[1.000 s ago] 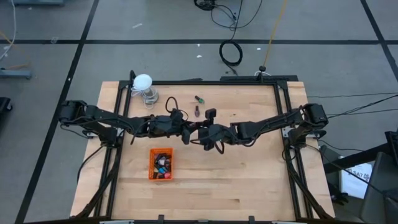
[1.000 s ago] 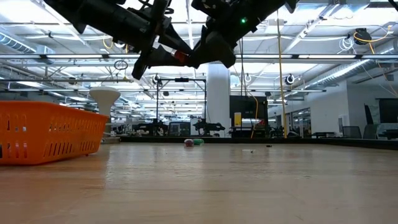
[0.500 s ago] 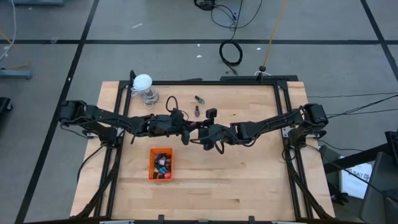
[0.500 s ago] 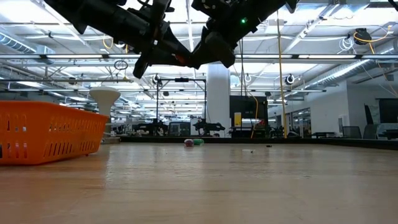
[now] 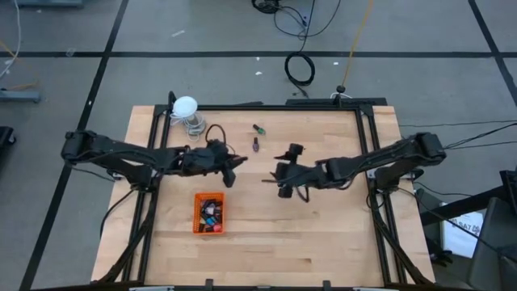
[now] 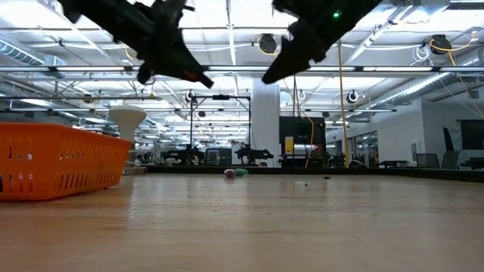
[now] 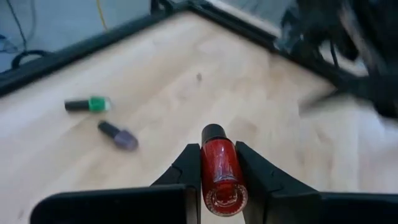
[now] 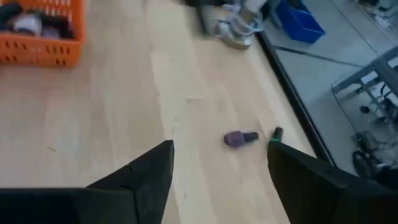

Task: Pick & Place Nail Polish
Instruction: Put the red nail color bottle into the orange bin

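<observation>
In the high view, the wooden table (image 5: pixel 323 242) is seen from above. The left gripper (image 5: pixel 233 170) is held over the middle of the table, a little to the left, and the right gripper (image 5: pixel 279 174) is held near it on the right, apart from it. An orange tray (image 5: pixel 196 214) with several small bottles inside is placed in front of the left gripper. Two bottles are lying on the far part of the table: a purple bottle (image 5: pixel 255 145) and, farther away, a green bottle (image 5: pixel 258 128). A white ball on a stand (image 5: pixel 187 109) is seen at the far left corner.

In the low view, both arms are raised above the table. The orange tray (image 6: pixel 53 159) is seen at the left, and the two lying bottles are seen far away, at the middle.

In the left wrist view, a red bottle (image 7: pixel 219 171) with a dark cap is gripped between the two fingers (image 7: pixel 256 171) of the left gripper. The purple bottle (image 7: pixel 118 135) and the green bottle (image 7: pixel 88 104) are lying on the wood beyond it.

In the right wrist view, the fingers (image 8: pixel 149 168) of the right gripper are spread wide and nothing is held between them. The purple bottle (image 8: pixel 239 138) is lying on the table ahead, and the orange tray (image 8: pixel 40 43) is seen farther off.
</observation>
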Available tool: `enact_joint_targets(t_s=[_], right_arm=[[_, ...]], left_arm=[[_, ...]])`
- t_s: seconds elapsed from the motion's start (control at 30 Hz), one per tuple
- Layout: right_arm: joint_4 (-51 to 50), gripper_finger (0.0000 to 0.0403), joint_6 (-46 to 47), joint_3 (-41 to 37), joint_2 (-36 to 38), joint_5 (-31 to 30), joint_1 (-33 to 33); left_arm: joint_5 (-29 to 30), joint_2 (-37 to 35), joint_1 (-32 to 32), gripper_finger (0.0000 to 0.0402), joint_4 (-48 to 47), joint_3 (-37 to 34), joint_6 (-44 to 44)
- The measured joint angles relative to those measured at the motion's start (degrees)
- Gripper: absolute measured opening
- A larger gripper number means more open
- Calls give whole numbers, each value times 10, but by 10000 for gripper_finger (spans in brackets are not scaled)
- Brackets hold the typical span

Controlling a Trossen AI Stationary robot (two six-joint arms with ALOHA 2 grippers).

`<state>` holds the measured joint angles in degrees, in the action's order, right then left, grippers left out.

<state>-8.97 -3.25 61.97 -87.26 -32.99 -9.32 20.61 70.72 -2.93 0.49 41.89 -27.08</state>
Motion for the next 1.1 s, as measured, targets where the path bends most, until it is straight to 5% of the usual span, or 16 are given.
enact_joint_targets(t_s=[0.2, 0.43, 0.73, 1.1], right_arm=[[124, 241, 31, -143, 117, 0, 7], [363, 228, 23, -290, 198, 1, 7], [422, 216, 11, -329, 210, 2, 7], [427, 212, 11, -329, 210, 2, 7]], left_arm=[[-19, -57, -80, 50, -140, -1, -41], [-57, -70, -242, 50, -199, -46, -159], [-55, -70, -356, 50, 1, -157, -293], [-45, -70, -340, 67, 41, -204, -332]])
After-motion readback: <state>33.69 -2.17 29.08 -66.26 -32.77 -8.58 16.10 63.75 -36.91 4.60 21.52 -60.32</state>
